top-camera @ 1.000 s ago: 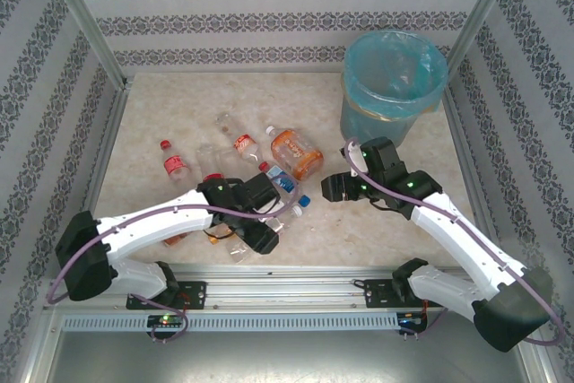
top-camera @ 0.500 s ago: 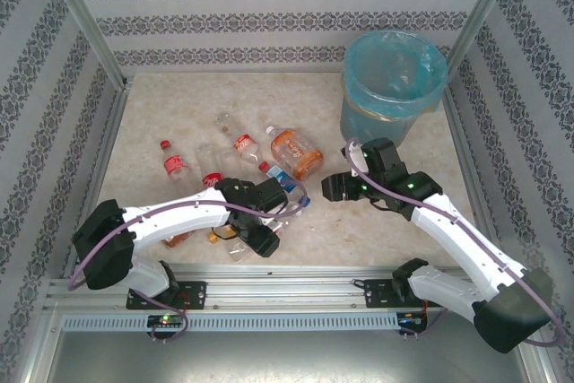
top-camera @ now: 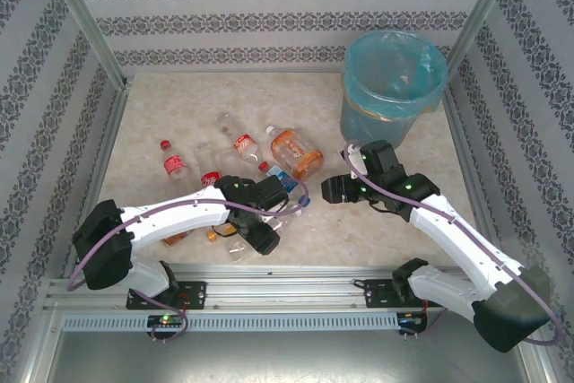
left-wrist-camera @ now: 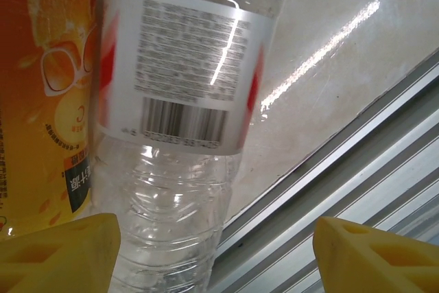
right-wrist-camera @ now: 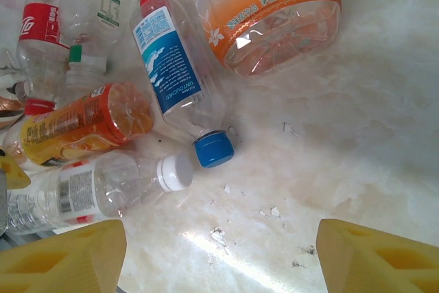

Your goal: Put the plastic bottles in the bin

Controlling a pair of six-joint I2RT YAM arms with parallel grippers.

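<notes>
The left end effector (left-wrist-camera: 219, 252) is spread wide and grips nothing. A clear bottle (left-wrist-camera: 178, 169) lies between its fingers on the table (left-wrist-camera: 329, 53), by the front rail (left-wrist-camera: 357, 190). This looks like pre-grasp: next it should close on that bottle, then carry it to the bin (top-camera: 368, 118), well apart at far right. The right end effector (right-wrist-camera: 219, 259) hangs wide open and empty over bare table, right of the other bottles (right-wrist-camera: 171, 66).

Upright and lined with a pale-blue bag, the grey bin (top-camera: 366, 125) stands at the tabletop's (top-camera: 170, 100) 1 o'clock corner. The plastic bottles (top-camera: 242, 143) lie on their sides in a loose scatter toward the bin's 8 o'clock. A squat orange-labelled bottle (top-camera: 297, 153) is nearest, with a blue-labelled, blue-capped bottle (right-wrist-camera: 171, 66) at its 7 o'clock. A clear white-capped bottle (right-wrist-camera: 96, 190) lies beside an orange drink bottle (right-wrist-camera: 86, 123). A red-capped bottle (top-camera: 173, 164) lies apart at the scatter's 9 o'clock.
</notes>
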